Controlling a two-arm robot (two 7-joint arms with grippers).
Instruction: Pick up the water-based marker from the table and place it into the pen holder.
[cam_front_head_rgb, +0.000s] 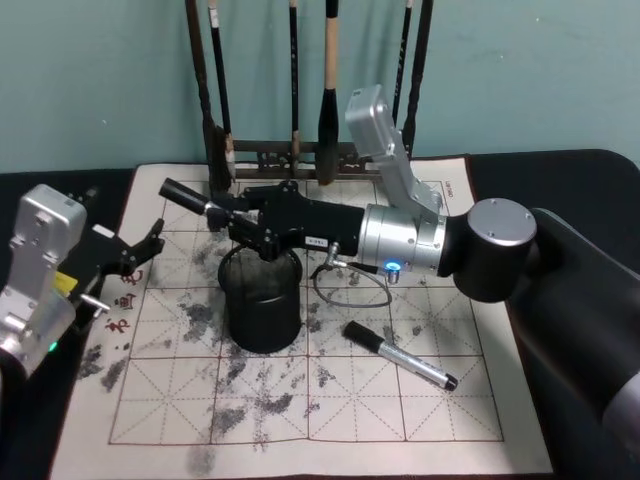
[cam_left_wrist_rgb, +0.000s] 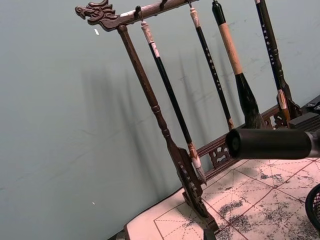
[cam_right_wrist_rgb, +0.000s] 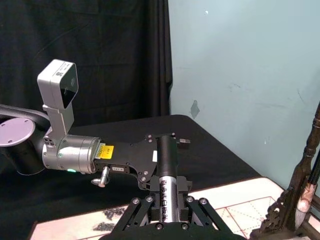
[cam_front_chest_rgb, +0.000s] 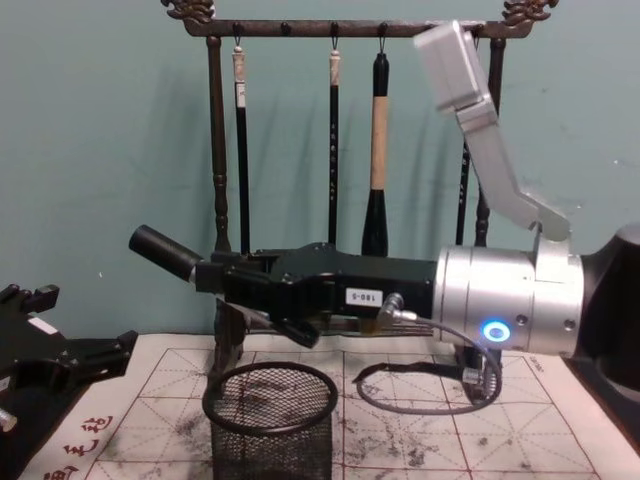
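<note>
Right gripper (cam_front_head_rgb: 238, 212) is clamped on the black water-based marker (cam_front_head_rgb: 187, 196), held slanting just above the mesh pen holder (cam_front_head_rgb: 261, 318), so the pick looks done and tipping it in remains, while the left gripper (cam_front_head_rgb: 128, 266) idles with fingers apart at the table's left and a second marker (cam_front_head_rgb: 400, 357) lies on the ink-stained mat (cam_front_head_rgb: 400, 420).

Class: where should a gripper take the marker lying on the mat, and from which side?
Probably its grey mid-barrel, from above, jaws across its width: the marker lies flat on the mat, sides free. The right gripper, above the pen holder, holds a second marker; the left gripper hangs open beside the mat.
</note>
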